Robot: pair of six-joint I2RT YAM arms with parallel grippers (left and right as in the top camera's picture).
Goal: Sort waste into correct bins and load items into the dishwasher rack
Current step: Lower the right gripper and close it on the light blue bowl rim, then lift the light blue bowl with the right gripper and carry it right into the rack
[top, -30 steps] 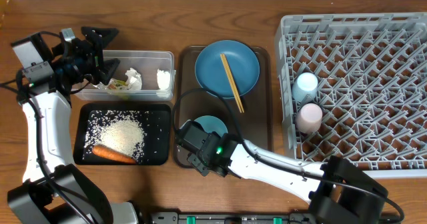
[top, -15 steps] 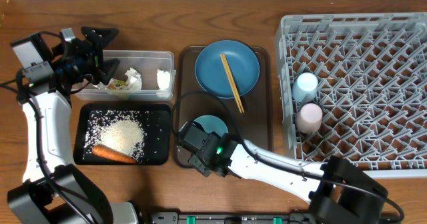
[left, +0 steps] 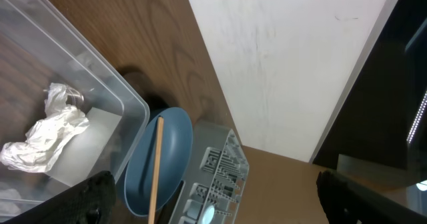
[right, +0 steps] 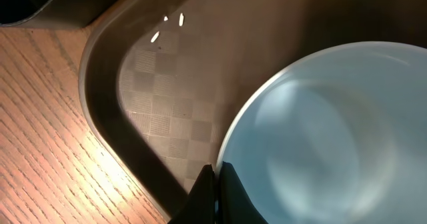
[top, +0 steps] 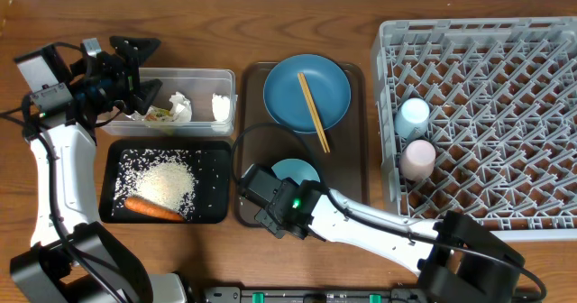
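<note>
Presently at risk: pale blue bowl (top: 297,169), in the near half of the brown serving tray (top: 356,159), held only at its near-left rim. The right end effector (top: 280,180) appears clamped on that rim; the wrist view shows the fingertips (right: 208,184) close together on the edge, so the bite is thin and off-centre. Likely failure: the bowl swings or slips out on lifting, because its weight hangs to one side of the pinch. Second hazard: a low carry to the right would catch the tray wall, or the near tip of the chopsticks (top: 314,112) lying across the blue plate (top: 288,91). Third: the dishwasher rack (top: 487,96) already holds a blue cup (top: 414,115) and a pink cup (top: 419,156) in its left column, so a careless set-down there could knock them. Right arm pose: stretched low over the counter (top: 225,249) from near right to the tray's near-left corner. Left arm pose: raised at far left, left end effector (top: 142,68) with fingers wide apart and empty, hovering at the left end of the clear tub (top: 194,72), which holds paper wads (top: 180,106) and a wrapper (top: 160,113). Black tray (top: 216,150): rice (top: 167,181), carrot (top: 153,208).
</note>
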